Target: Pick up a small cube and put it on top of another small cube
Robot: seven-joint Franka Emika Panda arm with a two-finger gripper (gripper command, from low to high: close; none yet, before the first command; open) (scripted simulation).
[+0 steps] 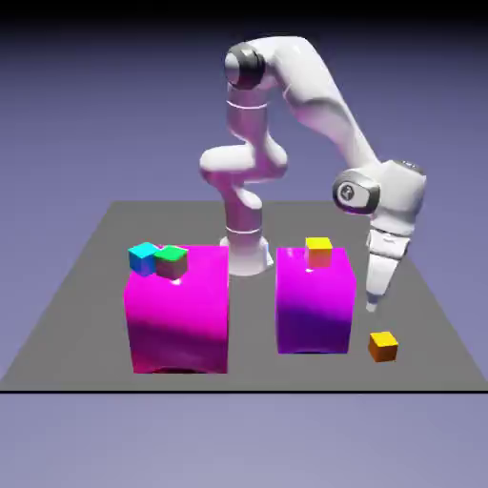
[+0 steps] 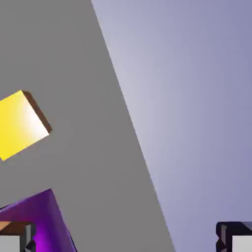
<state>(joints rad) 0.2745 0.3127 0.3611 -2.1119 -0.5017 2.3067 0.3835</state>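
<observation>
The small orange cube (image 1: 383,345) lies on the grey table (image 1: 86,334) near its front right, right of a magenta block. In the hand view it shows at the left (image 2: 20,125), amber top lit, brown-orange side at its edge. The other small cube, bright yellow (image 1: 318,251), sits on top of the right magenta block (image 1: 315,305). My gripper (image 1: 372,303) hangs open, pointing down, above and slightly left of the orange cube and apart from it. Nothing is between the fingertips (image 2: 15,240), which show at the bottom corners of the hand view around the gripper (image 2: 126,241).
A larger magenta block (image 1: 178,315) stands on the exterior view's left with a cyan cube (image 1: 143,257) and a green cube (image 1: 172,260) on top. A corner of the right magenta block (image 2: 42,216) shows beside my left fingertip. The table's edge (image 2: 133,128) runs diagonally.
</observation>
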